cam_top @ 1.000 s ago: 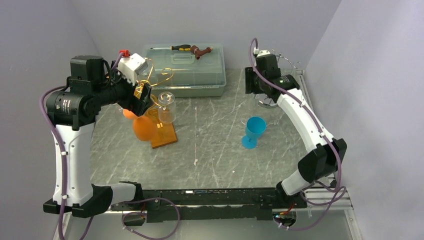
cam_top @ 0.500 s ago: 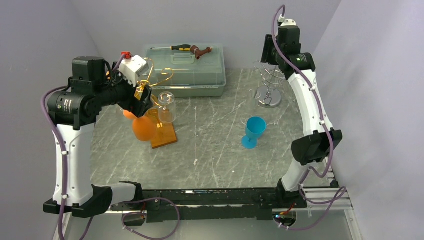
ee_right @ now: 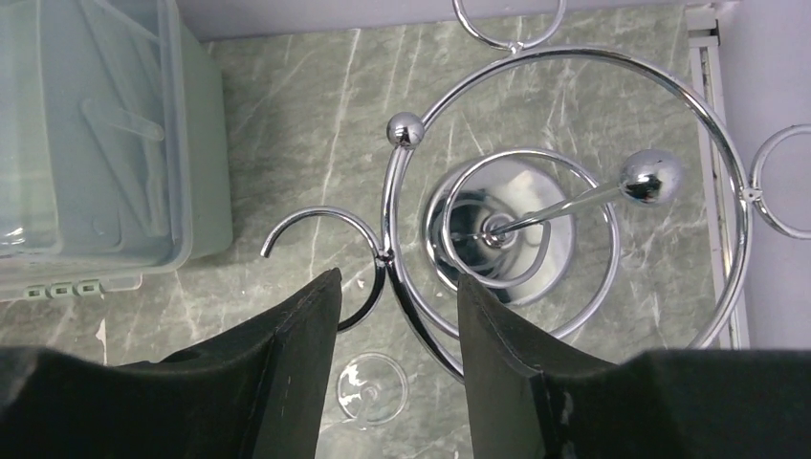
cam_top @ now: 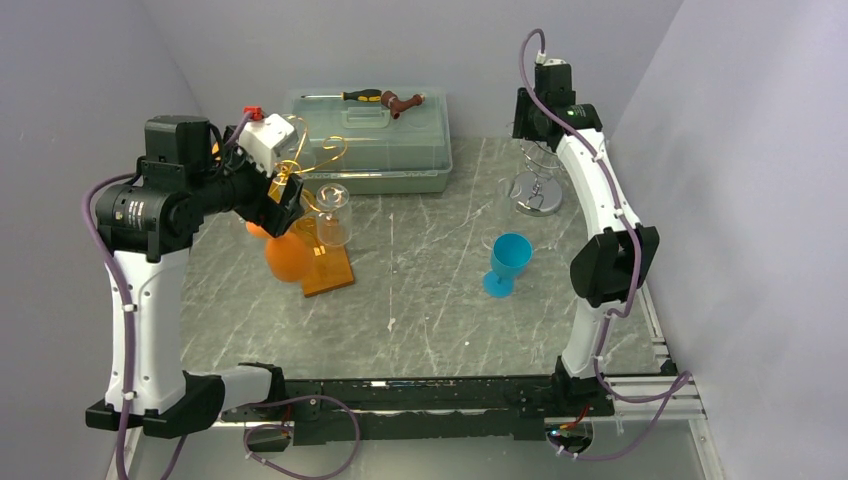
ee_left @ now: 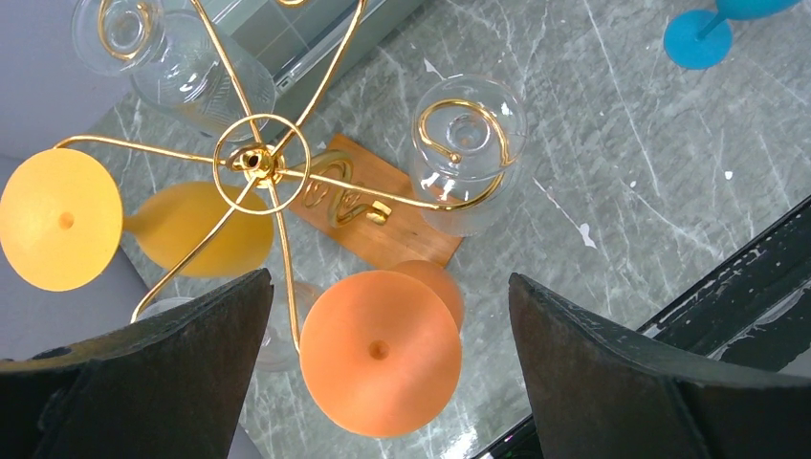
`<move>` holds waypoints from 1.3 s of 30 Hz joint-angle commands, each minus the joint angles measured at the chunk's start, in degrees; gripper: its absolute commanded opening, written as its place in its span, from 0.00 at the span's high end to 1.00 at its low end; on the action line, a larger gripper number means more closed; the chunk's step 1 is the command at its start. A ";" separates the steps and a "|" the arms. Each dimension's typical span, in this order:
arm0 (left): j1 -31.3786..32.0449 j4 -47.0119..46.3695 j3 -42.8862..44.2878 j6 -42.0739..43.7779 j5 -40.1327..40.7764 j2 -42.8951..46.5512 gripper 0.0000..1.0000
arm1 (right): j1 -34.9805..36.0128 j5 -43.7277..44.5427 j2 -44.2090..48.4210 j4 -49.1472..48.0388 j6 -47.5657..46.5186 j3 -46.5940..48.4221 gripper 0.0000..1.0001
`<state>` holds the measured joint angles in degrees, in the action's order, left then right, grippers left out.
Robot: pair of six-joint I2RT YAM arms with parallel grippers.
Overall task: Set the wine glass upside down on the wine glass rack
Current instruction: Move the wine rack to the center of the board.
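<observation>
1. Two grippers hovered over separate racks; the right gripper [ee_right: 397,282] was above the chrome wine glass rack [ee_right: 459,191] at the far right, its fingers partly apart and gripping nothing
2. One clear wine glass [ee_right: 373,387] showed only its round foot, below and between those fingers, just beside a lower hook of that rack; whether it hung there I could not tell
3. Wide apart and empty, the left gripper [ee_left: 389,279] sat over a gold rack [ee_left: 251,160] bearing an upturned orange glass [ee_left: 380,349], a yellow glass [ee_left: 59,218] and a clear glass [ee_left: 467,153]
4. One blue goblet [cam_top: 505,262] stood upright between the two racks
</observation>
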<state>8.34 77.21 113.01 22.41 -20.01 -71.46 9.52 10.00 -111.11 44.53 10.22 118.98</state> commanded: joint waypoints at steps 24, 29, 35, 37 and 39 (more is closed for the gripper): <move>0.19 -0.23 -1.53 1.49 1.25 3.06 0.01 | -0.82 -8.38 1.37 -6.12 1.54 0.24 1.00; 0.19 -0.41 -1.47 1.23 0.90 3.24 0.01 | -0.64 -15.26 4.13 -5.05 0.95 -0.64 1.00; 0.19 -0.59 -1.77 0.89 0.70 3.68 0.01 | -0.64 -20.46 7.61 -3.46 0.00 -1.83 1.00; 0.19 -0.48 -1.55 0.84 0.54 3.65 0.01 | -0.60 -22.30 8.75 -2.91 -0.57 -2.20 1.00; 0.19 -0.57 -1.48 0.88 0.59 3.73 0.00 | -0.29 -25.35 9.67 -2.16 -1.35 -2.61 1.00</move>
<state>8.34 77.43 111.22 23.22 -18.98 -68.82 8.60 -7.97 -108.64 44.21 9.58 115.66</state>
